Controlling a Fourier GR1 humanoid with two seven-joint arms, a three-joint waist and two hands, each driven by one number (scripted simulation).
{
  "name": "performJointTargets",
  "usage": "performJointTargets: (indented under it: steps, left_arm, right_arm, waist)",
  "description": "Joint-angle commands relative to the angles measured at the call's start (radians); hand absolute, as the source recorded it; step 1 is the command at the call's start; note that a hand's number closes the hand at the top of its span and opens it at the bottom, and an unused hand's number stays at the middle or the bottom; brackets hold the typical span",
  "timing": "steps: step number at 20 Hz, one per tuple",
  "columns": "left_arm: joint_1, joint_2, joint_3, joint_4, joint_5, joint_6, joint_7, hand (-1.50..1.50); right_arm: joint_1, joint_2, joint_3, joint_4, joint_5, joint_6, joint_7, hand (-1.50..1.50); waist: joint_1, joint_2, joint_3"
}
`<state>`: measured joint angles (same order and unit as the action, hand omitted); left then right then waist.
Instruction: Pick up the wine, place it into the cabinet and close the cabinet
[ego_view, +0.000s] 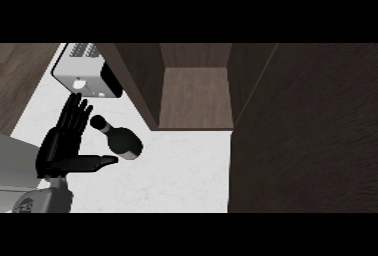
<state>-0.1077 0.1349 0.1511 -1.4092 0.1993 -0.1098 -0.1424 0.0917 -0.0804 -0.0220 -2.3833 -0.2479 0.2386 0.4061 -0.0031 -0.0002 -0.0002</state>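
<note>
Head view shows a dark wine bottle (118, 138) with a thin neck and a fat bottom. It stands upright, and seen from above its neck points up and to the left. It is on the white speckled desk (177, 175). The black left hand (65, 145) is just beside the bottle, on the bottle's left. Its fingers (74, 116) are straight and spread out, and its thumb pokes toward the fat end. The hand is holding nothing. No right hand shows at all.

Up and to the right of the bottle is the dark brown wooden cabinet (193, 95). Its door (303, 130), the big brown board to the right of the bottle, stands wide open. Up and to the left of the bottle sits a white and black toaster (83, 75).

What could go wrong? The bottle is round, so I think a push from the straight fingers could make it tip over and roll away. A grab by the thin neck could let the heavy end swing and bump the cabinet.

No label or words can be read on the bottle or the toaster.
</note>
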Motion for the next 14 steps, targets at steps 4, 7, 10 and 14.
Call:
performJointTargets:
  steps: [4,7,10,14]
  left_arm:
    - [-0.044,0.023,0.022,0.173,-0.019,-0.045,-0.092,-1.50]
    - [-0.069,0.024,0.023,0.229,-0.029,-0.051,-0.122,-1.50]
    - [-0.081,0.043,0.038,0.280,-0.019,-0.081,-0.142,-1.50]
    - [-0.144,0.053,0.068,0.516,-0.025,-0.134,-0.286,-1.50]
  right_arm:
    - [0.017,0.047,0.066,-0.012,0.052,-0.011,-0.011,-1.50]
    - [0.005,0.038,0.059,-0.042,0.043,-0.023,0.023,-1.50]
    - [-0.050,-0.027,-0.048,-0.093,-0.098,-0.023,0.122,-1.50]
    - [0.010,0.048,0.069,-0.054,0.039,-0.038,0.047,-1.50]
  waist:
    - [0.000,0.000,0.000]
    - [-0.001,0.000,0.000]
    - [-0.002,0.000,0.000]
    - [-0.006,0.002,0.000]
